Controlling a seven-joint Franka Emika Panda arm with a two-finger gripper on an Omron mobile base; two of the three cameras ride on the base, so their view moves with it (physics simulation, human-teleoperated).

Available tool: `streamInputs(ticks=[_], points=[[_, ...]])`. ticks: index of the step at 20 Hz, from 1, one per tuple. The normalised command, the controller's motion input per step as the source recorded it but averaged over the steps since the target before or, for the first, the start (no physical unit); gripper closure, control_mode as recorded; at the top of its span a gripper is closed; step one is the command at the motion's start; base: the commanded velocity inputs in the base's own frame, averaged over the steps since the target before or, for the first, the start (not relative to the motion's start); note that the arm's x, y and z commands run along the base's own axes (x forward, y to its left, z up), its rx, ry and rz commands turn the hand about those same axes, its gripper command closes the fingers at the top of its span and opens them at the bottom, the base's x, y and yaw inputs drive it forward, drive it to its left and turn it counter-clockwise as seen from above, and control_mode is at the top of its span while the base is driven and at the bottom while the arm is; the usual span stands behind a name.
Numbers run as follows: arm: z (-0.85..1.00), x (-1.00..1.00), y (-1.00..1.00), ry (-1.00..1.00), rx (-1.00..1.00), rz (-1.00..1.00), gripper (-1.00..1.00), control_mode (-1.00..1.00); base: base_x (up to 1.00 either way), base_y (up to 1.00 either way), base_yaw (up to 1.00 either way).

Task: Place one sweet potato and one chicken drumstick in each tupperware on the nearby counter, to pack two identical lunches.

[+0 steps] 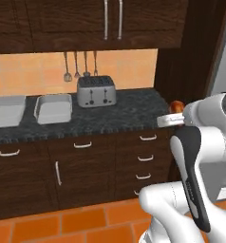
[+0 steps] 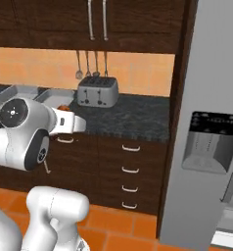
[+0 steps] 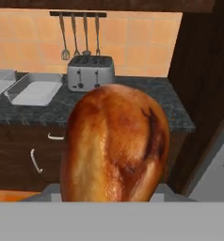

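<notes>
Nearest to me, my gripper (image 1: 177, 114) is closed around a browned chicken drumstick (image 3: 115, 143), held in mid-air short of the counter (image 1: 129, 114) and level with its right end. Judged step: carrying the drumstick to a tub. Beyond it, the counter runs left to right above dark drawers. On it, to the left, two tupperware tubs lie side by side: the right tub (image 1: 53, 108) just left of the toaster (image 1: 96, 90), the left tub (image 1: 7, 111) further left. Both look empty from here. Next move calls for travel leftward past the toaster, then lowering over a tub before release. Utensils (image 3: 79, 35) hang on the far wall. No writing legible anywhere.
</notes>
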Motion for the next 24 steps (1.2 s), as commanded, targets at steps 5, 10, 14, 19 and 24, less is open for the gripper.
streamInputs(ticks=[5,10,14,19,24], points=[[0.0,0.0,0.0,0.0,0.0,0.0,1.0,1.0,0.65,1.0,-0.01],[0.0,0.0,0.0,0.0,0.0,0.0,1.0,1.0,0.83,1.0,-0.01],[0.0,0.0,0.0,0.0,0.0,0.0,1.0,1.0,0.35,1.0,-0.02],[0.0,0.0,0.0,0.0,0.0,0.0,1.0,1.0,0.56,1.0,0.0],[0.0,0.0,0.0,0.0,0.0,0.0,1.0,1.0,0.56,1.0,0.0]])
